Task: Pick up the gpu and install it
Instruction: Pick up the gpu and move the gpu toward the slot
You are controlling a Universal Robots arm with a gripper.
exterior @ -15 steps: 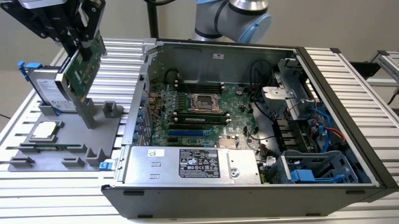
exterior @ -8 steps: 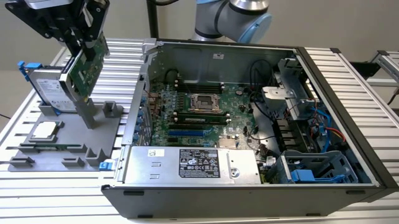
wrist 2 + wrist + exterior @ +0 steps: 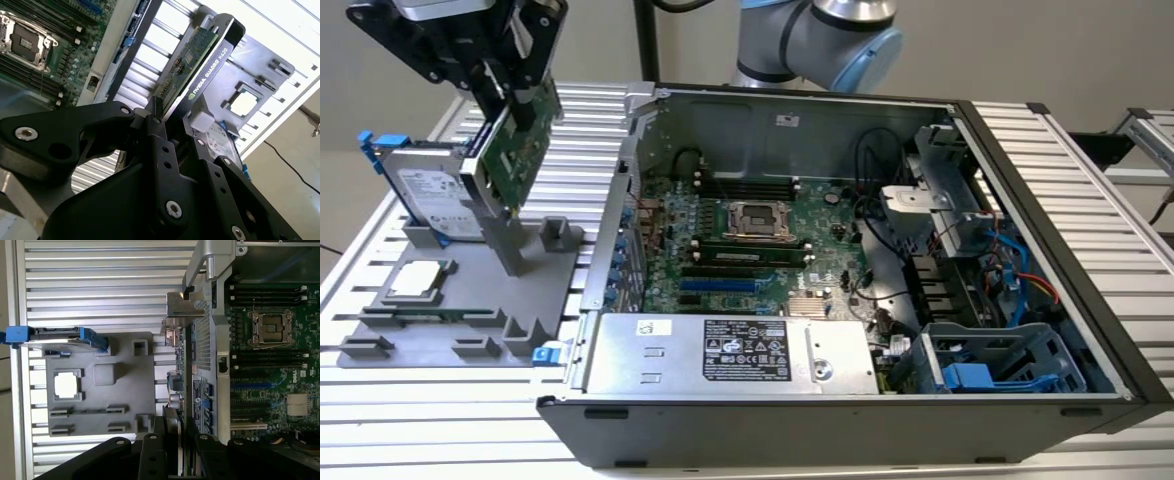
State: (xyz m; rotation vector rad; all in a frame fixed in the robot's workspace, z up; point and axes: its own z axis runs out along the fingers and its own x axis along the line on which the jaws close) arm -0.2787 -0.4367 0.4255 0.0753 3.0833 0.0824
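Your gripper (image 3: 504,85) is clamped on the upper edge of the gpu (image 3: 518,150), and the card hangs tilted beneath the fingers with its lower end well above the grey tray (image 3: 467,300). It is clear of the tray's posts. Just beside the gripper stands the hard drive (image 3: 434,195) in its blue frame, and the open computer case (image 3: 774,130) lies on the gripper's other side. You risk snagging the card's low end on a post or knocking the hard drive if you swing sideways too low. The narrow edge grip could let the tilted card pivot or slip. A low crossing could clip the case wall.
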